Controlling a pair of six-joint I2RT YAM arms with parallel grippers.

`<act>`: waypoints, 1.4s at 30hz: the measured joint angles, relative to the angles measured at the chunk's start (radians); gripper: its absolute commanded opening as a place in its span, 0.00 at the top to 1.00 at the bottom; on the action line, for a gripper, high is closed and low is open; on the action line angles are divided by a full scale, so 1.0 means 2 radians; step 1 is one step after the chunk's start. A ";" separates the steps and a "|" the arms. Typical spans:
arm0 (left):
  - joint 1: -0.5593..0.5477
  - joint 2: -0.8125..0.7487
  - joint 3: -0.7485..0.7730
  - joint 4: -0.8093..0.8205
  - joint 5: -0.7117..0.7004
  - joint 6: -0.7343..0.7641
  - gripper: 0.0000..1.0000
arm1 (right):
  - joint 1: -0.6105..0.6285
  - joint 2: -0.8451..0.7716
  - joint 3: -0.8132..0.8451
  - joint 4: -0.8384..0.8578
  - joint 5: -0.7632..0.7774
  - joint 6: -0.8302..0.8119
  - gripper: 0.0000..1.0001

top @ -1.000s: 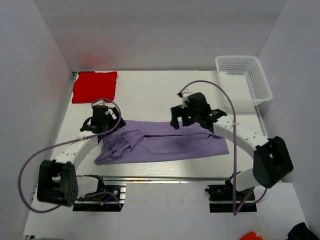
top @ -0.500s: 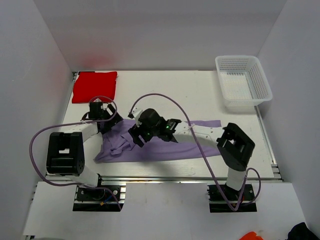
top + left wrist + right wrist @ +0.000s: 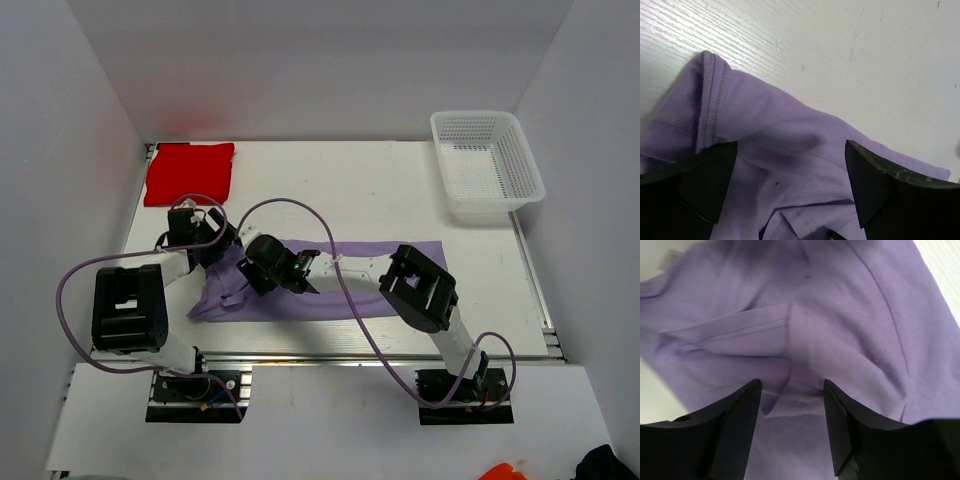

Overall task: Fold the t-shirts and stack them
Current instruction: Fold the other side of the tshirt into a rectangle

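Note:
The lavender t-shirt lies spread along the table's front, bunched at its left end. The red t-shirt rests folded at the back left corner. My left gripper hovers open over the lavender shirt's upper left corner; in the left wrist view a sleeve hem and wrinkled cloth lie below the left gripper. My right gripper reaches across to the shirt's left part. In the right wrist view the right gripper is low over the cloth, its fingers apart with a raised fold between them.
A white mesh basket stands at the back right. The right arm's white links stretch leftward over the lavender shirt. White walls enclose the table on three sides, and a metal rail runs along the front edge.
The right arm swung from the shirt's middle across to its left part, and its jaws narrowed. The left gripper shifted slightly toward the shirt's corner and stayed open.

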 measured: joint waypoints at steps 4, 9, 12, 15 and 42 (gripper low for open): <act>0.004 0.000 -0.002 0.004 0.003 0.000 0.00 | 0.000 0.010 0.005 -0.015 0.035 0.015 0.70; 0.007 0.000 -0.003 0.006 0.006 0.000 0.00 | -0.003 0.005 -0.008 -0.022 0.081 0.040 1.00; 0.009 0.000 -0.003 0.006 0.007 0.000 0.00 | -0.003 -0.009 -0.031 -0.024 0.106 0.056 1.00; 0.009 0.000 -0.003 0.006 0.007 0.000 0.00 | -0.003 -0.039 -0.069 -0.023 0.116 0.065 1.00; 0.014 -0.007 0.006 -0.032 0.029 0.031 0.00 | 0.008 -0.206 -0.209 0.015 -0.010 0.072 0.42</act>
